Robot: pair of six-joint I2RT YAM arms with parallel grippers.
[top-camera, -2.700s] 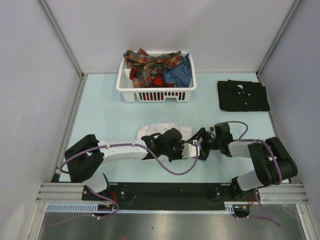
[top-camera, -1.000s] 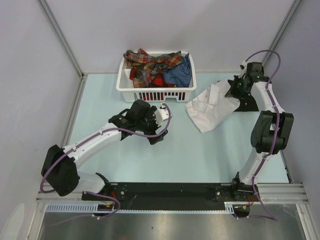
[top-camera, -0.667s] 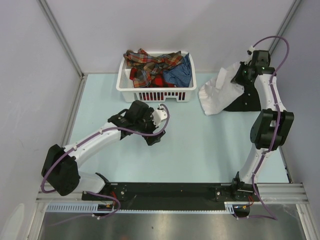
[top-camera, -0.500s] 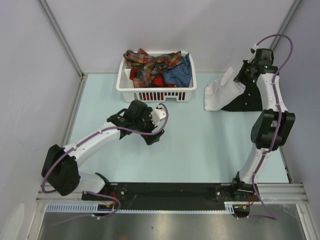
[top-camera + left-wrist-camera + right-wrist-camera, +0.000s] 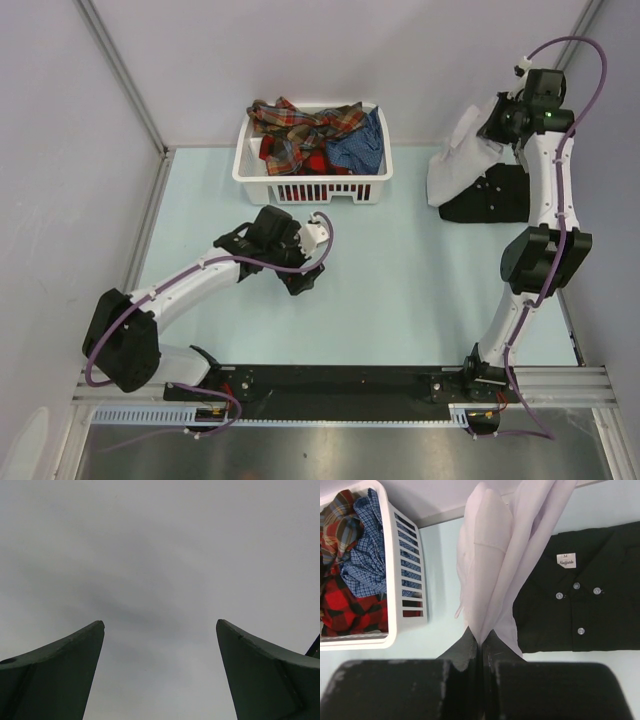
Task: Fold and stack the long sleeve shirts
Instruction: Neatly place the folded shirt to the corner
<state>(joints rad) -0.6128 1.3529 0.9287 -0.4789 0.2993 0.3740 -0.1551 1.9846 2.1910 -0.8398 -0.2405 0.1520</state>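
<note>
From above: the white basket (image 5: 311, 189) sits at the back of the table (image 5: 400, 290), stuffed with plaid shirts (image 5: 300, 125) and a blue shirt (image 5: 360, 150) at its right end. Well off to the basket's right, the right gripper (image 5: 495, 122) is up high, pinched tight on the white shirt (image 5: 458, 160), which hangs from it in a loose drape. Under that drape, right of the basket, lies the black shirt (image 5: 497, 195), folded flat on the table, its left part hidden by the white cloth. Whether the hem touches the black shirt, I can't tell. On the near side of the basket, just in front of it, the left gripper (image 5: 305, 272) hangs low with its claw spread wide and nothing in it.

Left wrist camera: two dark fingers (image 5: 55, 677) stand far apart, the left gripper (image 5: 160, 672) empty, only a blurred grey surface between them.

Right wrist camera: the right gripper (image 5: 480, 647) has its jaws pressed together on a fold of the white shirt (image 5: 490, 555), which runs away from them in long pleats. Right of the basket (image 5: 405, 600), the black shirt (image 5: 570, 600) lies flat, buttons and neck label showing, the white cloth overlapping its basket-side edge. Inside the basket are the plaid shirts (image 5: 340, 605) and the blue shirt (image 5: 367, 560).
</note>
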